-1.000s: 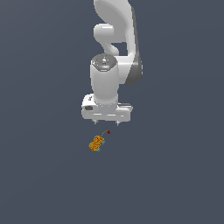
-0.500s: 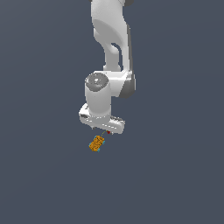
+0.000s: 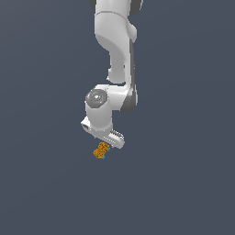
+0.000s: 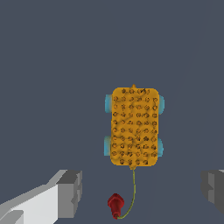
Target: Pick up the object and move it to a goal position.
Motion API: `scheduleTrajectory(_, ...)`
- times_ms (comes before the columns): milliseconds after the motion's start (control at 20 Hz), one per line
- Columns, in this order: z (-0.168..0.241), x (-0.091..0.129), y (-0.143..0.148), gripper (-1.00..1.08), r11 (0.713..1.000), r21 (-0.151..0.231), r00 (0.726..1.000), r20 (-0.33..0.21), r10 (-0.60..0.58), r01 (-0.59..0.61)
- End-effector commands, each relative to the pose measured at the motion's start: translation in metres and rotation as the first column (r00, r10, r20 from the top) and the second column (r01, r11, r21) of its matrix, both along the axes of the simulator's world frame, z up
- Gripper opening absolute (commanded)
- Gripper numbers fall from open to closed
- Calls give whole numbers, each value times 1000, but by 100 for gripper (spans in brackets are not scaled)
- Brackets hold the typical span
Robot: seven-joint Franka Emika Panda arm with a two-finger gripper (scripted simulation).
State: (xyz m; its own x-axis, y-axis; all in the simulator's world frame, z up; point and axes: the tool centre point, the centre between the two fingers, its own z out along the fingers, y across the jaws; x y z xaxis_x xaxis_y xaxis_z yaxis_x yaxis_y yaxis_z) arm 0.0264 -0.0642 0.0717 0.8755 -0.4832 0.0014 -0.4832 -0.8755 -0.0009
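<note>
You are looking at a flat, dark slate-grey tabletop (image 3: pixel 183 183) that fills both views edge to edge; no walls, edges or other furnishings show.

In the exterior view the white arm (image 3: pixel 117 50) drops from the top centre of the frame, bends at a rounded joint just left of centre, and ends in the tool (image 3: pixel 109 143), which is tilted and sits just above the block (image 3: pixel 101 150). The block lies a little below and left of the frame's centre, its upper end tucked close under the tool; you cannot tell there whether they touch.

In the wrist view the tool (image 4: pixel 142 188) is spread wide: one grey finger pad (image 4: pixel 70 188) shows at the lower left, the other at the lower right edge, with only a red dot and part of a thread between them. The orange, dark-speckled block (image 4: pixel 134 127) with cyan trim lies at centre, clear of both pads. A thin greenish thread runs from it to the red dot (image 4: pixel 116 204) near the bottom centre.
</note>
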Motion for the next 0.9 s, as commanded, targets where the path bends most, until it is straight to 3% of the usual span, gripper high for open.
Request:
scheduleTrajectory(0, -5, 0, -2, 100, 1000, 0, 1000, -1, -23, 23)
scheduleTrajectory(400, -11, 0, -3, 100, 1000, 0, 1000, -2, -26, 26)
scheduleTrajectory(850, -51, -1, -3, 100, 1000, 0, 1000, -2, -30, 30)
